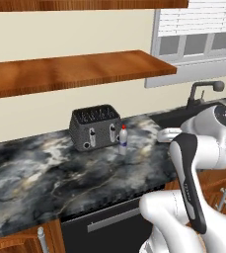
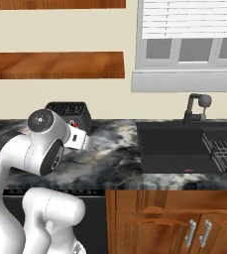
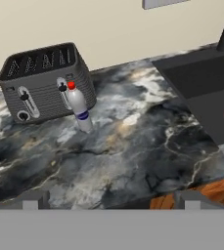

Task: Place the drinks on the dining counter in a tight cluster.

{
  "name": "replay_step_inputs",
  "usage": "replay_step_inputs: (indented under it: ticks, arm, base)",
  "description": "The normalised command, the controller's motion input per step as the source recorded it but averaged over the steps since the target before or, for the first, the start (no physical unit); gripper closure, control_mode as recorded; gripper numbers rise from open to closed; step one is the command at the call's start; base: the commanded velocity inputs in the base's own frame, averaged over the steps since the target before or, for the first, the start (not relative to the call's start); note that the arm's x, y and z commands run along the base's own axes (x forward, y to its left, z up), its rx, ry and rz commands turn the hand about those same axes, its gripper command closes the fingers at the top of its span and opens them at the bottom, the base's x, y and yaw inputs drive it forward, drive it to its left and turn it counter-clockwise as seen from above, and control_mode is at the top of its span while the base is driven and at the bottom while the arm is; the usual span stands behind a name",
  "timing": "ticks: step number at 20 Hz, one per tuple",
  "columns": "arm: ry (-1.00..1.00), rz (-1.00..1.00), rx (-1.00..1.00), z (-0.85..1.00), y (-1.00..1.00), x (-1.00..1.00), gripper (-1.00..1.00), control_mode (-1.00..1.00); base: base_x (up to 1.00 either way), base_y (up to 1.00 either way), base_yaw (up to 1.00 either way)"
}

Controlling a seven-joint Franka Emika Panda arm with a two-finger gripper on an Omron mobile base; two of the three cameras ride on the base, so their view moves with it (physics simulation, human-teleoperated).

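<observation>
Seen on the black-and-grey marbled stone desk [image 1: 45, 173], taking the dark grey ribbed toaster [image 1: 94, 127] as landmark, from left to right:

Left of the toaster, bare marbled top running to the picture's edge, under two brown wooden wall shelves [image 1: 70, 71]

Toaster itself set upright at the back of the desk, close to the plain beige wall, slots up, its lever and dial face turned toward the robot; same toaster in the hand view [image 3: 45, 80] and, partly hidden by the arm, in the right base view [image 2: 68, 111]

Just beside the toaster's right front corner, small clear bottle with a red cap and blue label band [image 1: 123, 140], standing upright on the desk, very near the toaster or touching it, cannot tell which; in the hand view [image 3: 79, 107] overlapping the toaster's lever face; in the right base view only its red cap [image 2: 75, 125] peeping past the white arm

Right of the toaster, well apart, black sunken sink [image 2: 177, 146] with a dark faucet [image 2: 197, 106] behind it, white-blinded window above, and a black wire dish rack [image 2: 224, 149] at the far right

End effector [image 3: 108, 200] hanging well clear of the bottle, above the desk's front edge, its two dark tips spread apart with nothing between them, released
</observation>
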Motion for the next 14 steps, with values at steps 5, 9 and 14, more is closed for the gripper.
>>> replay_step_inputs:
  ticks: [5, 9, 14]
  arm:
    - [0.0, 0.0, 0.0, 0.0, 0.0, 0.0, -1.0, 1.0]
    - [0.0, 0.0, 0.0, 0.0, 0.0, 0.0, -1.0, 1.0]
    - [0.0, 0.01, 0.0, 0.0, 0.0, 0.11, -1.0, -1.0]
  base:
    - [0.0, 0.0, 0.0]
    - [0.0, 0.0, 0.0]
    - [0.0, 0.0, 0.0]
